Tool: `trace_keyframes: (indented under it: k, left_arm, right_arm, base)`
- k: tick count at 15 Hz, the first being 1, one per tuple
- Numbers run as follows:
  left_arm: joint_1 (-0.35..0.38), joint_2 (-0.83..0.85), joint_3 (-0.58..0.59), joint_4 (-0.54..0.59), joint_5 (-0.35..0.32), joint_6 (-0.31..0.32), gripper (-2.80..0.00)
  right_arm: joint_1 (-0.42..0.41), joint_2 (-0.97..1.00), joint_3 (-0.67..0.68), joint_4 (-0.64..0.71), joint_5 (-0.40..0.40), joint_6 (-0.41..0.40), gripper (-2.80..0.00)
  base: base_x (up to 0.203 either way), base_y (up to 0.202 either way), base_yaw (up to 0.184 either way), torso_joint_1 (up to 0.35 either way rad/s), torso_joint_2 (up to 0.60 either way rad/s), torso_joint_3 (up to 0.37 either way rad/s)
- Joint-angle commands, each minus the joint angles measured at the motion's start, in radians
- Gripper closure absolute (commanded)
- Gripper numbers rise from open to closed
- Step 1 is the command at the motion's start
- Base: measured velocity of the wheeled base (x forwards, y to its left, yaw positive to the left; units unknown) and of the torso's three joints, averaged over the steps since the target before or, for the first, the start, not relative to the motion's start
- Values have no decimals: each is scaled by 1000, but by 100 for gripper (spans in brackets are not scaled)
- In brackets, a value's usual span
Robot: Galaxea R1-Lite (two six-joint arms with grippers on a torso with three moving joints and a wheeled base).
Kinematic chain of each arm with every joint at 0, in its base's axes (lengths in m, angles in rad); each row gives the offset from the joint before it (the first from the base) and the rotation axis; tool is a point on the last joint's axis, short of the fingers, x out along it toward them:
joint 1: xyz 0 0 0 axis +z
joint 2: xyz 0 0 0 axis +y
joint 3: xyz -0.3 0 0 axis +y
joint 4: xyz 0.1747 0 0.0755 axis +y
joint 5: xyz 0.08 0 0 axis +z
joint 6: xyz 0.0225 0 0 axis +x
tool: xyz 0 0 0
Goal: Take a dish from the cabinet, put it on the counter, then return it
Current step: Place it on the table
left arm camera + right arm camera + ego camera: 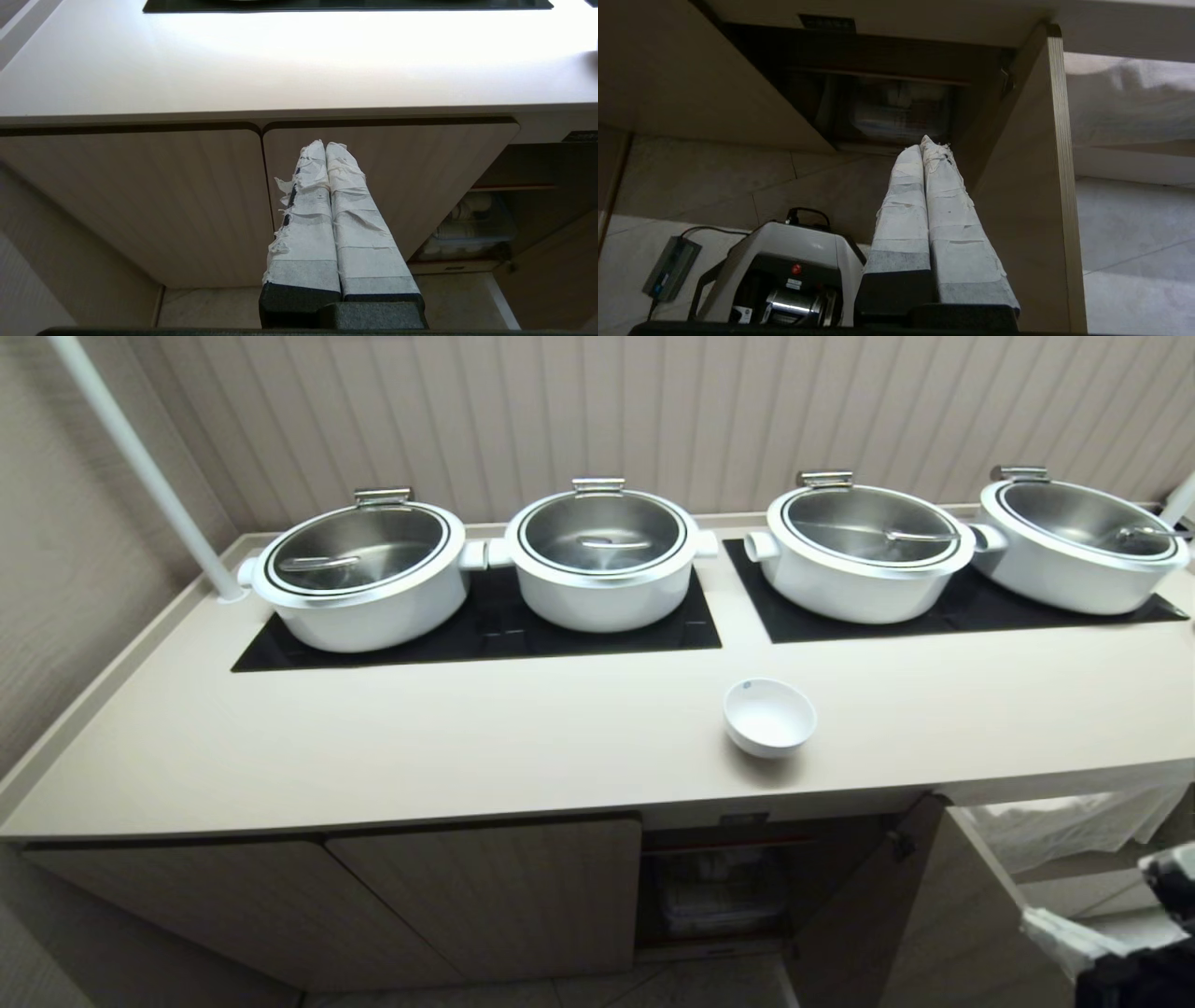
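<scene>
White dish [769, 715] on counter [467, 737], cabinet [719, 887] label unreadable, right gripper [927, 143] pressed together, empty

In the head view the right pincer [1074, 933] is mostly cut off at the lower right corner, so only a taped tip and dark body show. The rightmost pot [1083, 546] runs against the right edge. Inside the open cabinet [719, 887] the contents sit in shadow: perhaps a clear bin [719, 896] of stacked white ware, too dim to tell. The small black label [744, 819] under the tabletop [467, 737] is too small to read. The white pole [140, 457] leaves the frame at the top.
</scene>
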Motion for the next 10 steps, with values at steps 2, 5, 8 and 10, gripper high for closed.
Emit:
trace_keyframes:
  k: [2, 5, 8, 10]
  left_arm:
    - [0, 0, 1, -1, 0, -1, 0]
    - [0, 0, -1, -1, 0, -1, 0]
    - [0, 0, -1, -1, 0, -1, 0]
    - [0, 0, 1, -1, 0, -1, 0]
  right_arm:
    - [-118, -236, 30, 189, 53, -17, 0]
    - [-185, -462, 31, 397, 95, -35, 0]
    - [-230, -681, 31, 557, 128, -87, 0]
    - [-253, -805, 31, 610, 153, -113, 0]
  base:
    - [0, 0, 0, 0, 0, 0]
    - [0, 0, 0, 0, 0, 0]
    - [0, 0, 0, 0, 0, 0]
    - [0, 0, 0, 0, 0, 0]
